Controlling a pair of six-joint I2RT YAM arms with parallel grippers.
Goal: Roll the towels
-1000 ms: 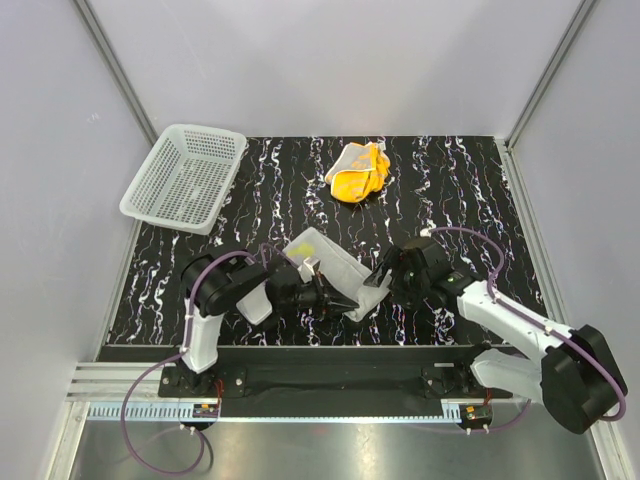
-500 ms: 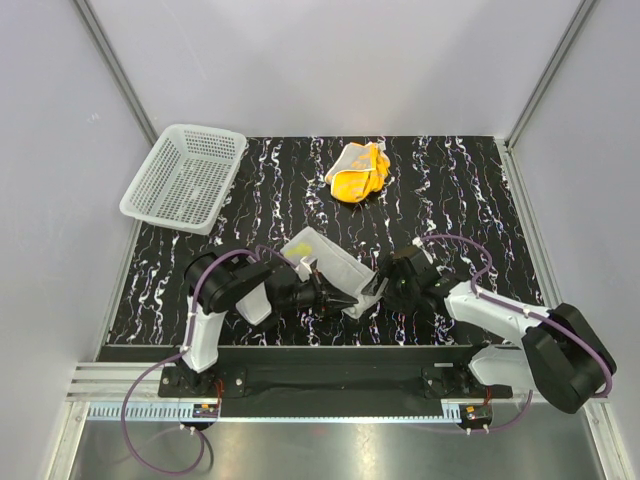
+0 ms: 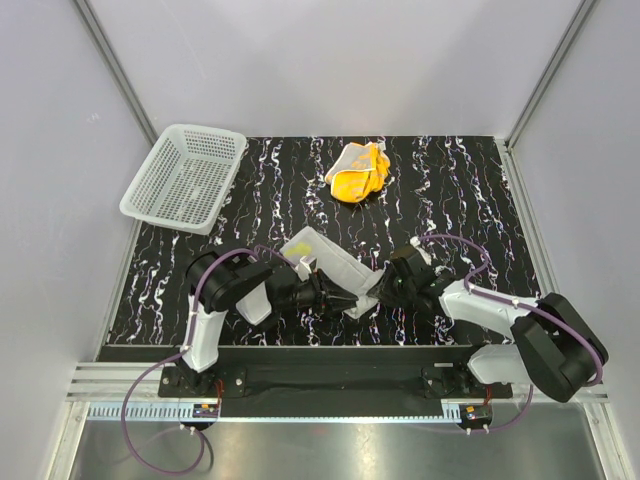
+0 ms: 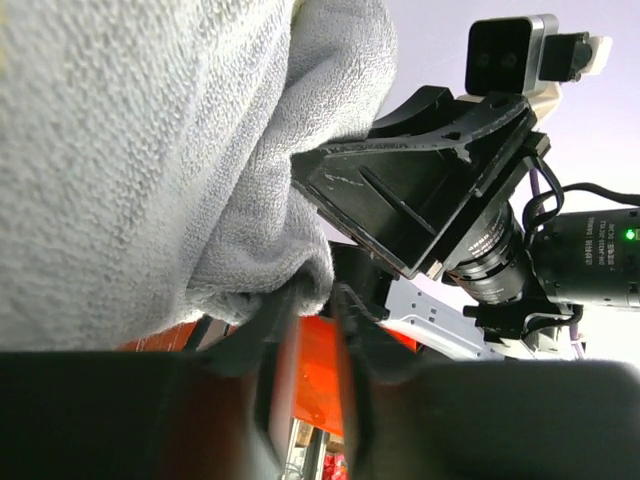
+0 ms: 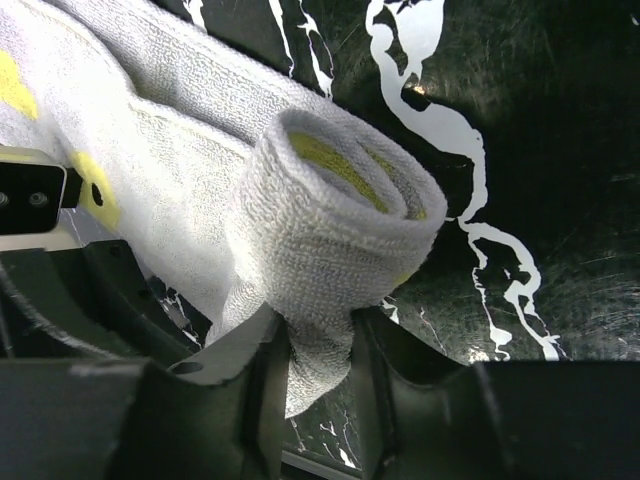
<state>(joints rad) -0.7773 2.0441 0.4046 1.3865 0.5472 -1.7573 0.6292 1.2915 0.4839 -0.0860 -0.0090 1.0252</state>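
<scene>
One pale towel (image 3: 325, 258) is seen at lower centre, its rolled end pinched by the right gripper (image 5: 320, 345); left gripper (image 4: 315, 300) barely parted, hold cannot be told.

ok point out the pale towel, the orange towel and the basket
pale towel (image 5: 330, 240): right wrist view, outer face of its rolled end
orange towel (image 3: 358, 172): top external view, middle of the crumpled heap
basket (image 3: 185, 180): top external view, bare mesh floor

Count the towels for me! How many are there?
2. A pale towel lies partly rolled near the front; an orange towel sits crumpled at the back. None looks hidden.
</scene>
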